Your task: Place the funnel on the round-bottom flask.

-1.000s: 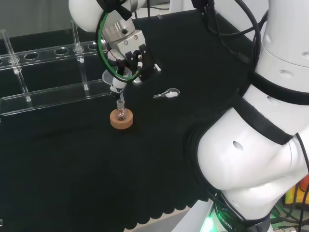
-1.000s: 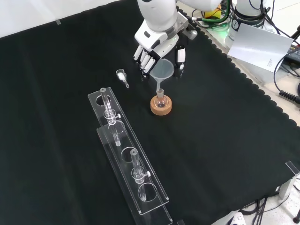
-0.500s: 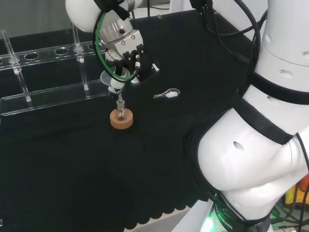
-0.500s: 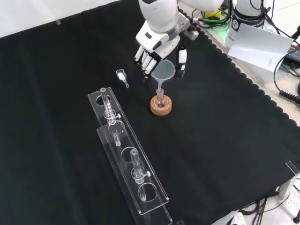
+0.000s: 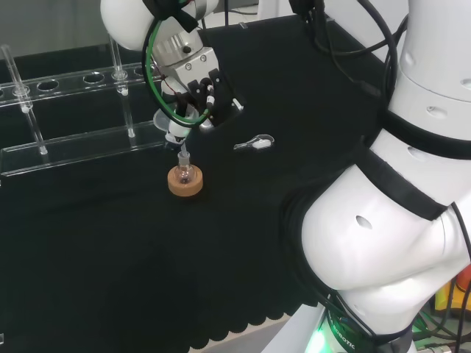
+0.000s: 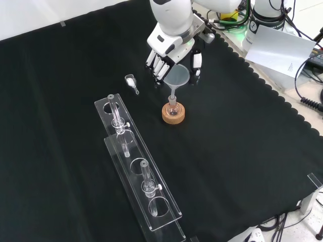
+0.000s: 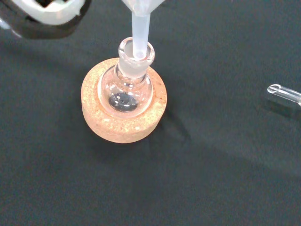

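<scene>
Head view, hand: the hand [image 5: 197,90] hangs above the cork ring, fingers curled down around the funnel [image 5: 168,121].
Head view, flask: one round-bottom flask [image 5: 184,171] sits upright in one cork ring [image 5: 185,182], straight below the funnel's stem.
Head view, rack: one clear rack [image 5: 73,110] stands to the left of the hand, with thin glass tubes upright in it; their number is hard to tell here.
Head view, spoon: one small clear scoop [image 5: 255,143] lies on the black cloth [image 5: 221,257] to the right of the cork ring.
Front view, hand: the hand [image 6: 171,45] comes in from the top, its fingers on one side of the funnel [image 6: 177,76] and the thumb on the other, pinching the cone's rim.
Front view, funnel: one; its stem points down into the neck of the flask [image 6: 173,106].
Front view, stand: one cork ring [image 6: 173,113], below and near the hand.
Front view, rack: one rack [image 6: 136,161] at lower left, two glass tubes upright in it.
Front view, scoop: one [image 6: 131,82], left of the hand, holding something white.
Wrist view, funnel: the stem [image 7: 139,35] reaches just inside the flask's neck [image 7: 135,52].
Wrist view, flask: one, bulb seated in the cork ring [image 7: 123,113].
</scene>
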### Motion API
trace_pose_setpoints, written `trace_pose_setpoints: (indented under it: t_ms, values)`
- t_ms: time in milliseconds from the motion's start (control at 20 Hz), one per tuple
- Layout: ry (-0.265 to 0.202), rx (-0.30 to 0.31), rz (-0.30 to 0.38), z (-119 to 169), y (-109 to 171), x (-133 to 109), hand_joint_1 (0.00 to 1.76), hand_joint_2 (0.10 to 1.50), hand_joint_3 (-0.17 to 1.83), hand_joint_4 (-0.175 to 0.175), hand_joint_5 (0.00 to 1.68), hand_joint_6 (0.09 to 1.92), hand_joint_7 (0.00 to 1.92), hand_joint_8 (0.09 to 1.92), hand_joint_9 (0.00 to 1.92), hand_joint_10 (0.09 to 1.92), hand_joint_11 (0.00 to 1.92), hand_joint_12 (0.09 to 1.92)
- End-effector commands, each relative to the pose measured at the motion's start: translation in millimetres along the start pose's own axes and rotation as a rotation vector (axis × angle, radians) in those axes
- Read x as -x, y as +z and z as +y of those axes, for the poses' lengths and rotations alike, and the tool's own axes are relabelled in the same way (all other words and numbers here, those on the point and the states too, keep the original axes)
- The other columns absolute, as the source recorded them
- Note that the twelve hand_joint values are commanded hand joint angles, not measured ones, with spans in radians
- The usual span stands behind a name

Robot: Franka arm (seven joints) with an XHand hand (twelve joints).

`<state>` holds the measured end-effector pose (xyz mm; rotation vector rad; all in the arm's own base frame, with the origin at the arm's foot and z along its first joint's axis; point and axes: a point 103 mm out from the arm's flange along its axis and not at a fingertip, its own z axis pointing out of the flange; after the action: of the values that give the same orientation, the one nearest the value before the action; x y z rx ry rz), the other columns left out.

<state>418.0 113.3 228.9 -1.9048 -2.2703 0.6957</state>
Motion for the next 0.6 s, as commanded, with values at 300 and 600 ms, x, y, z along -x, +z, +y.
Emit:
trace_pose_setpoints:
  t_ms: [300,600]
  values:
    - [-0.006,-0.014,0.006,4.4,6.9,-0.3,0.83,0.7,0.51,-0.031,0.56,0.78,0.6,0.72,0.86,0.51,0.56,1.22]
    - [-0.004,-0.022,-0.001,7.9,9.5,-2.3,0.83,0.7,0.51,-0.032,0.56,0.78,0.6,0.72,0.86,0.51,0.56,1.21]
